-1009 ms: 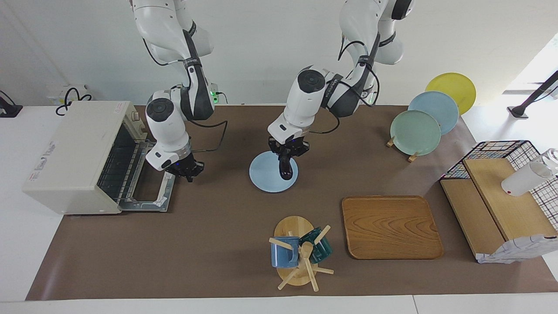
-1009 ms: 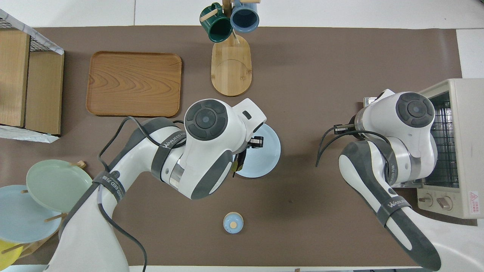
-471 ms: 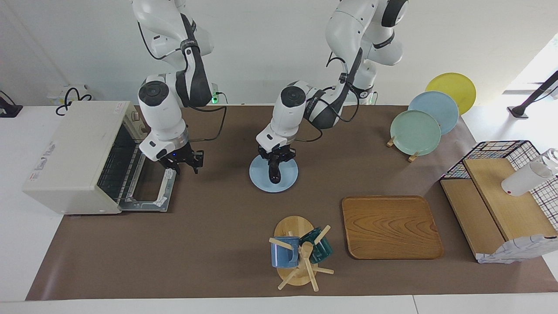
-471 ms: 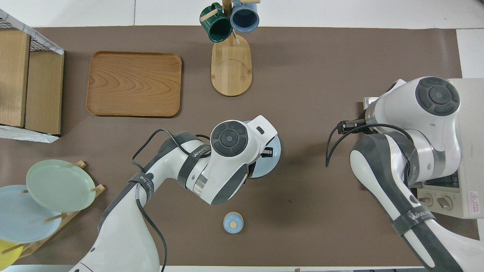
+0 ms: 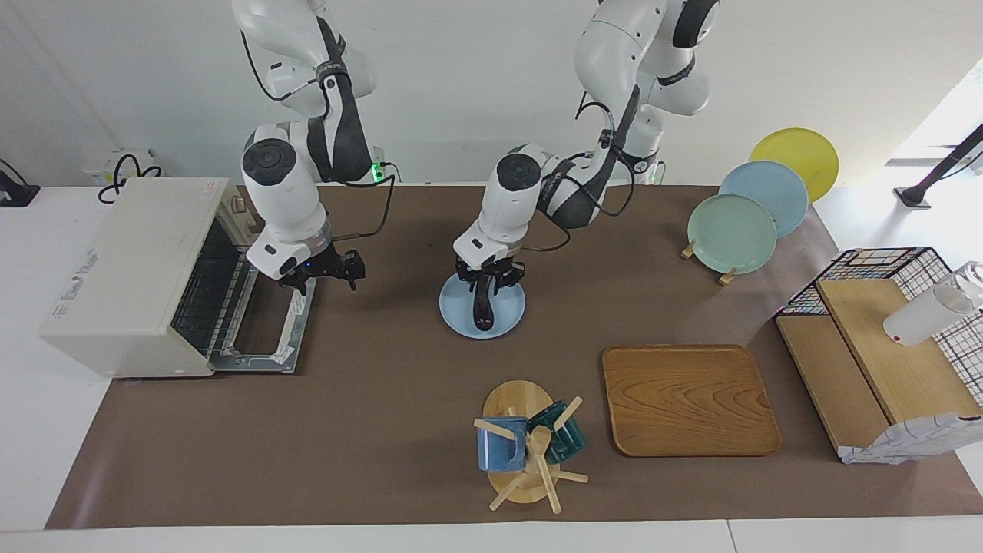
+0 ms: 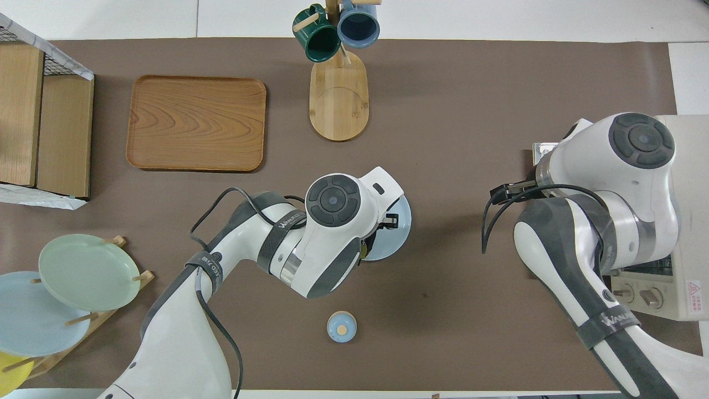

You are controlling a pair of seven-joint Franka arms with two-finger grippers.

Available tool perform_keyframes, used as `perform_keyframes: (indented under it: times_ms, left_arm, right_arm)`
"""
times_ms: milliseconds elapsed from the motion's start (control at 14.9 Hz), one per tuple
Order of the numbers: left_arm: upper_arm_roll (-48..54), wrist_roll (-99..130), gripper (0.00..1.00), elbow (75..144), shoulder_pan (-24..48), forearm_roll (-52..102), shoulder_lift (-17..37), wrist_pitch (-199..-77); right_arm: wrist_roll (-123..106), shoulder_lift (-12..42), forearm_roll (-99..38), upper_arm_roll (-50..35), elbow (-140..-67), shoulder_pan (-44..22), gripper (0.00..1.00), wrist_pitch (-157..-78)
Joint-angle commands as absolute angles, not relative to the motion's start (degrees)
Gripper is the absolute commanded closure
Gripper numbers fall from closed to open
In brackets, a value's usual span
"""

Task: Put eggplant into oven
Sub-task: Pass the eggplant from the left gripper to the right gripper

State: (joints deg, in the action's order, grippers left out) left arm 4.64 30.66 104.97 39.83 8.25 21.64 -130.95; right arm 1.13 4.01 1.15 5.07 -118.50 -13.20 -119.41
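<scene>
left jaws now apart over eggplant [image 5: 481, 309]

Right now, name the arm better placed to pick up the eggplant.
Left. The left gripper is down at the eggplant on the light blue plate, fingers open around its upper end. The right gripper waits over the oven door.

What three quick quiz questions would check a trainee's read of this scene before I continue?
1. True or false: the oven has its door shut.
2. The eggplant lies on: A) wooden tray, B) light blue plate, C) mug stand.
3. Which tool is over the eggplant?
Key: 1 false, the door is dropped open; 2 B; 3 left tool.
</scene>
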Motion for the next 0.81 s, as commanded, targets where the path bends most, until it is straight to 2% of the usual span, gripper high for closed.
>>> perform_keyframes:
  times_ms: [0, 269, 404, 471, 605, 740]
  left_arm:
    - [3.96, 29.89, 0.0, 103.81, 35.88, 8.97, 17.24, -124.04]
    - [3.87, 23.92, 0.0, 97.49, 26.22, 8.53, 13.19, -113.14]
    - [3.78, 19.27, 0.0, 94.67, 19.9, 7.57, 13.18, -109.96]
    - [3.87, 17.51, 0.0, 94.48, 16.73, 5.99, 13.1, -109.78]
    - [3.78, 11.02, 0.0, 94.39, 12.41, 2.48, 12.75, -107.68]
    - [3.87, 4.34, 0.0, 94.4, 7.93, 2.02, 11.61, -105.48]
  right_arm:
    - [-0.79, 3.69, -3.58, 5.01, -118.57, -13.1, 0.0, -120.14]
    - [8.13, 5.44, -4.83, 4.31, -113.74, -19.49, 0.0, -120.23]
    - [15.35, 9.03, -4.66, 4.22, -108.31, -25.37, 0.0, -119.63]
    - [18.43, 12.1, -4.31, 4.22, -103.67, -27.84, 0.0, -118.75]
    - [26.59, 22.01, -3.87, 4.13, -90.51, -32.5, 0.0, -114.01]
    - [33.37, 31.42, -2.21, 4.22, -81.16, -38.2, 0.0, -113.29]
